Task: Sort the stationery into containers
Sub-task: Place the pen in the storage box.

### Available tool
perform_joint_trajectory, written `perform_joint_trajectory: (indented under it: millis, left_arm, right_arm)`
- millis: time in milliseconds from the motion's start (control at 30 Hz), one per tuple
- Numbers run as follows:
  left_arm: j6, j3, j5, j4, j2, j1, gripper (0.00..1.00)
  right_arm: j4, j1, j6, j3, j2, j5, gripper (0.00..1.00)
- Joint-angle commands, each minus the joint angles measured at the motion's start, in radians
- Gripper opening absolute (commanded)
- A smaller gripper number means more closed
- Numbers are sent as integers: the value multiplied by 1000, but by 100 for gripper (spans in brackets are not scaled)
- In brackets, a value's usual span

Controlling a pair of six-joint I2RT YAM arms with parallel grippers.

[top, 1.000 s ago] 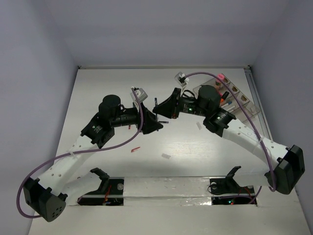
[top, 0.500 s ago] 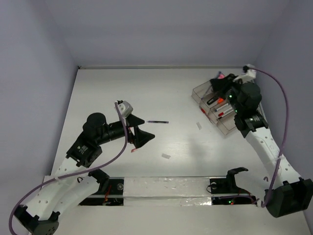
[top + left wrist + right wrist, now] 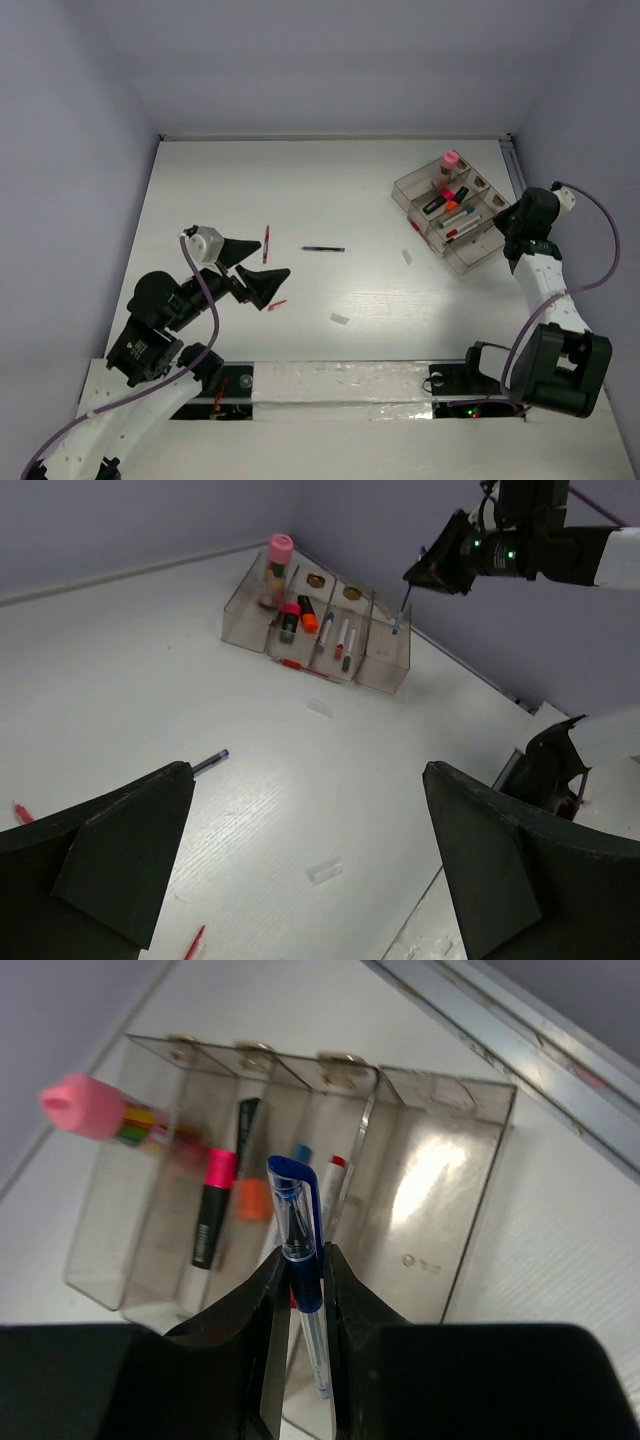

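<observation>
- Right wrist view: the right jaws are shut tight on a blue pen (image 3: pixel 298 1250). It is gripped near its middle, and the cap end points away from the jaws.
- Under the pen, the clear tray (image 3: pixel 440 1085) can be seen. Some slots are filled: a pink-capped bottle (image 3: pixel 85 1110) at one end, then a pink and black marker (image 3: pixel 210 1210) and an orange one (image 3: pixel 250 1200). The slot at the far end looks bare.
- The step in hand is judged to be putting the blue pen away. The pen is held above the tray and is not yet inside it.
- For the next move, the pen should be brought down and lined up with a long slot before it is let go. Which slot is meant cannot be told.
- The left jaws are spread wide and nothing is held in them. They hang over the desk (image 3: pixel 330 180), well apart from the tray.
- More things lie on the desk: a dark pen (image 3: pixel 323 248), a red pen (image 3: pixel 265 243), a small red piece (image 3: pixel 277 304) and a white piece (image 3: pixel 340 320). These are judged to be waiting their turn.
</observation>
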Motion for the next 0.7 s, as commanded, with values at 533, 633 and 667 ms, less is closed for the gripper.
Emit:
perform_joint_trajectory:
  millis: [533,633,667]
  left_arm:
    - [-9,-6,-66,19,-21,-5,99]
    - [-7,-4,-77,16,-16,-5,99]
    - [-7,-3,-90,15,-16,-5,99]
  right_arm:
    - [25,-35,2,-14,93,-30,69]
    - [26,-35,-39,1,58,-144,71]
    - [39,-25,-74,-2,25,-188,67]
